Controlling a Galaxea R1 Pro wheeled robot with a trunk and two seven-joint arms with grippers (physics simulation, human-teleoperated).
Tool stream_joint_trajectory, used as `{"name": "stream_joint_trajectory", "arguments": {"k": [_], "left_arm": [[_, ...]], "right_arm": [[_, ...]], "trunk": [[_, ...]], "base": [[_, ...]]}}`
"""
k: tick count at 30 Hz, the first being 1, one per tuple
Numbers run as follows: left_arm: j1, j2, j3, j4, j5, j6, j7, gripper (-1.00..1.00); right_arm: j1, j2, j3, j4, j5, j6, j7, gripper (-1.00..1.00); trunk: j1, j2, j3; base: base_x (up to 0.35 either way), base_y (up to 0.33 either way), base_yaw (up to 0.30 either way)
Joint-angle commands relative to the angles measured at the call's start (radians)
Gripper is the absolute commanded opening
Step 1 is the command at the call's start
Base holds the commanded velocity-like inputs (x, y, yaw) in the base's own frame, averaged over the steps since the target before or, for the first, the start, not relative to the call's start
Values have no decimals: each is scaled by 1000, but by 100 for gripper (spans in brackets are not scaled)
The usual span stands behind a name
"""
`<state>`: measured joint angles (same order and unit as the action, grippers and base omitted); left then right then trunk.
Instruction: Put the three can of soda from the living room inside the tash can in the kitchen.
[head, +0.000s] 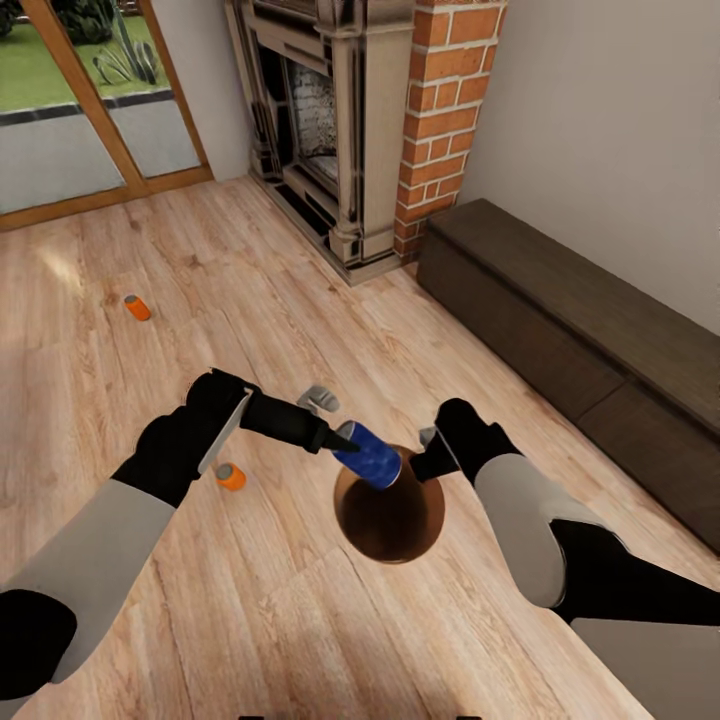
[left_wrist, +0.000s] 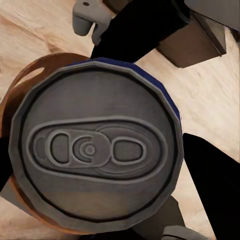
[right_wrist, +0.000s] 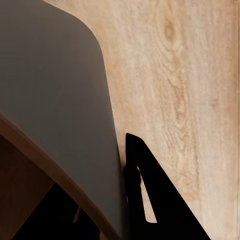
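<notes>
1. One blue can (head: 369, 456), tilted, is clenched in the left tool (head: 345, 440) directly over the trash can (head: 392, 540) mouth.
2. Two orange soda cans (head: 231, 477) (head: 137, 307) lie on the floor, leftward.
3. Right tool's (head: 432, 452) state: clenched on the trash can's rim.

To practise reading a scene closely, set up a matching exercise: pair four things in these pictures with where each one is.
Things:
1. blue can
2. brown bin
3. orange can farther off
4. orange can nearer

Places:
A. on the floor near the glass doors
B. on the floor just beneath the left arm
C. held in the left gripper over the bin
D. held by its rim in the right gripper, between both arms

Pairs: 1-C, 2-D, 3-A, 4-B
</notes>
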<state>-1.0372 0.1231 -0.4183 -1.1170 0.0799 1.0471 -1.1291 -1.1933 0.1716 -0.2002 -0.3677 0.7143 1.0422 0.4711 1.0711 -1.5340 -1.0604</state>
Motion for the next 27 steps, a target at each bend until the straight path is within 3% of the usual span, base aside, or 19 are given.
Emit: {"name": "stream_joint_trajectory", "arguments": {"k": [1,5,8,10,15,22,27], "left_arm": [[0,0,-5,0,0,0,2,-100],[1,1,-13,0,0,0,13,-100],[7,0,-42,1,0,0,56,-100],[11,-20,-78,3,1,0,126,-100],[13,-80,-102,4,2,0,251,-100],[14,-106,-130,4,3,0,303,-100],[30,-119,-207,15,2,0,385,-100]], "right_arm": [[0,3,-3,-1,-23,5,3,-100],[-1,3,-1,-11,-22,5,2,-100],[-3,3,0,-17,-22,5,2,-100],[-3,3,1,-19,-22,5,1,-100],[-3,3,1,-28,-23,5,2,-100],[-3,3,2,-32,-26,5,6,-100],[-3,3,2,-36,-29,5,7,-100]], "trunk": [[0,0,0],[0,0,0],[0,0,0],[0,0,0],[0,0,0],[0,0,0],[0,0,0]], "base": [[0,0,0],[0,0,0],[0,0,0],[0,0,0],[0,0,0],[0,0,0],[0,0,0]]}}
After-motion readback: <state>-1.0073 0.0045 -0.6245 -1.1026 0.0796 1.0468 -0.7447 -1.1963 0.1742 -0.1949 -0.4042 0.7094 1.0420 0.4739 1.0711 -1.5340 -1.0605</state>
